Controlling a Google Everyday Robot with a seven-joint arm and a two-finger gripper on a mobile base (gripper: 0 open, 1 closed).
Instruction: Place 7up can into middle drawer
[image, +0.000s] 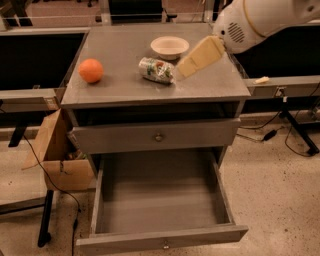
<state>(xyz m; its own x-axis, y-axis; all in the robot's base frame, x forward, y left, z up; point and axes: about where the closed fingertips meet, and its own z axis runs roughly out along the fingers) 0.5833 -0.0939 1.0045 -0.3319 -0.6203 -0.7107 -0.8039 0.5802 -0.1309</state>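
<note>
The 7up can (156, 69) lies on its side on the grey cabinet top (120, 85), in front of the cream bowl (169, 47). My gripper (184, 69), cream-coloured at the end of the white arm (255, 20), reaches in from the upper right. Its tip is just right of the can, close to it or touching it. The middle drawer (160, 202) is pulled wide open below and is empty. Its knob (165, 245) is at the front edge.
An orange fruit (91, 70) sits at the left of the cabinet top. The upper knobbed drawer (158, 136) is shut. A cardboard box (57, 150) and cables lie on the floor to the left. Dark desks flank the cabinet.
</note>
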